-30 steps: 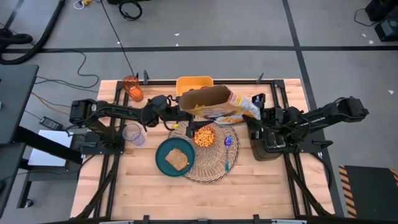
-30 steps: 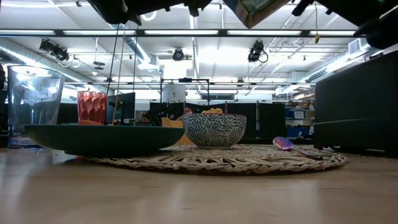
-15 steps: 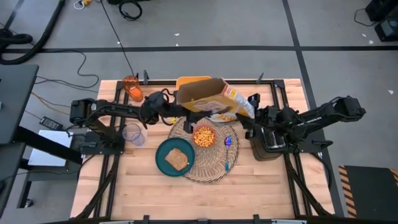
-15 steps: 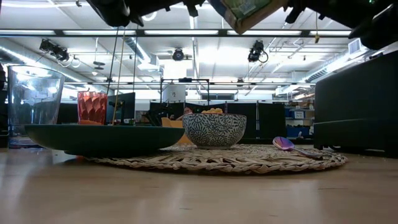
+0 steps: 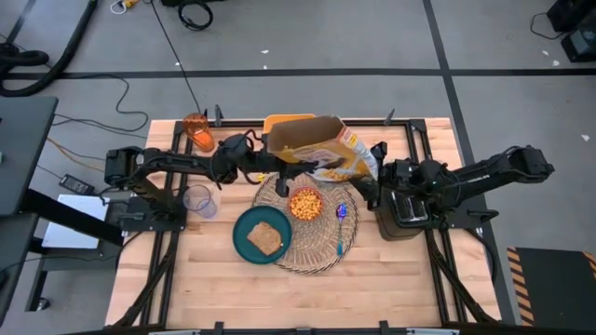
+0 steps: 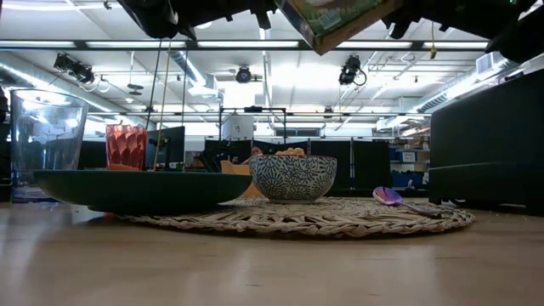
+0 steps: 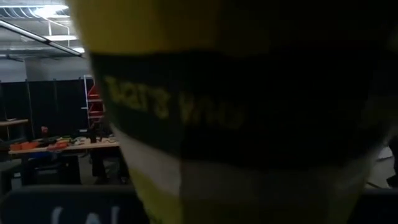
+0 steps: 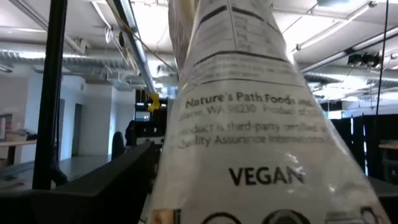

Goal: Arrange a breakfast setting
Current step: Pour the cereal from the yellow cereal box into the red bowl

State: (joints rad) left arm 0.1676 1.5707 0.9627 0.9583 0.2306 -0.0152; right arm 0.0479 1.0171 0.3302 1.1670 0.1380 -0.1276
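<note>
A cereal box (image 5: 307, 147) hangs upright but tilted, its open top up, above the far part of the round straw placemat (image 5: 317, 247). Its printed side panel faces the table's right. My left gripper (image 5: 272, 166) is shut on the box's left end. My right gripper (image 5: 372, 175) stands open at that panel, which fills the right wrist view (image 8: 249, 143). On the mat sit a patterned bowl (image 5: 305, 203) of cereal and a small blue utensil (image 5: 341, 223). A teal plate (image 5: 263, 235) with a toast slice (image 5: 265, 238) overlaps the mat's left edge. My left gripper holds the cereal box by its left end (image 5: 277, 160), coming level from the table's left. The box face (image 7: 236, 93) fills its wrist view and hides the fingers. The box is lifted clear, upright and tilted above the bowl. My right gripper may touch the side panel; I cannot tell.
A clear glass (image 5: 199, 200) stands left of the plate and an orange cup (image 5: 196, 133) at the far left. A yellow tub (image 5: 291, 123) sits at the far edge under the box. A black toaster (image 5: 402, 209) stands below my right arm.
My left gripper has closed and taken hold of the box's left end. My right gripper's fingers have spread at the box's side panel. The box has shifted a little toward the table's left and far edge, staying clear above the bowl.
</note>
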